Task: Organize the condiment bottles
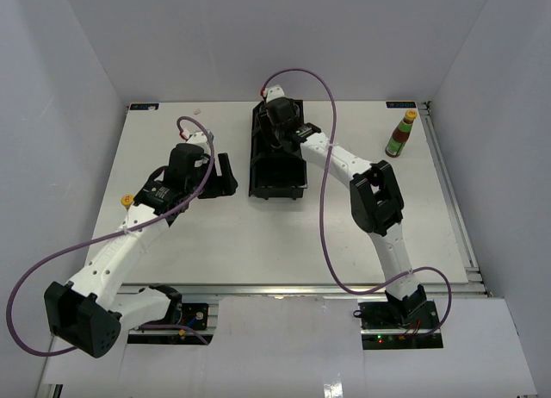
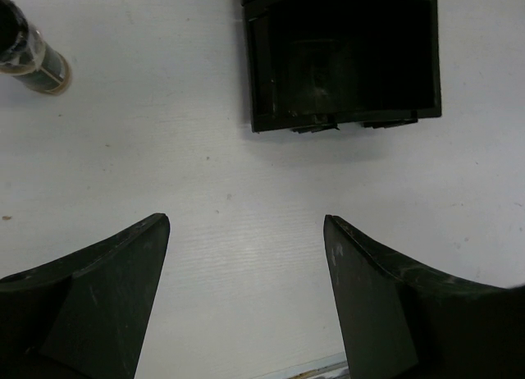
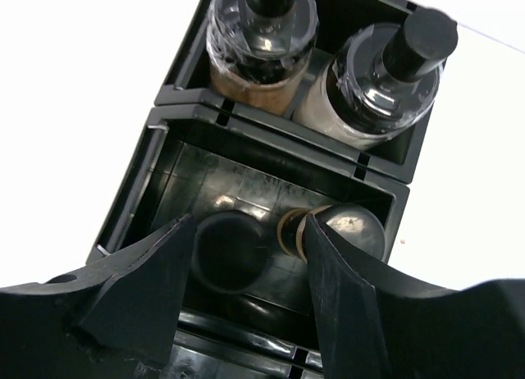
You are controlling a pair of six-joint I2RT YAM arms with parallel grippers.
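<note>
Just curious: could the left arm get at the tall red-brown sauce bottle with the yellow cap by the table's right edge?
Probably not easily. The red-brown sauce bottle stands far right; the open left gripper sits left of the long black tray, with the right arm stretched between.

No writing can be read anywhere. The slim red-brown sauce bottle (image 1: 399, 138) with a yellow-orange cap, near the white worktop's (image 1: 198, 243) far right corner, carries a green label, but its print is too small to make out. Faint moulded marks on the black plastic tray's (image 3: 246, 178) floor are illegible too.
</note>
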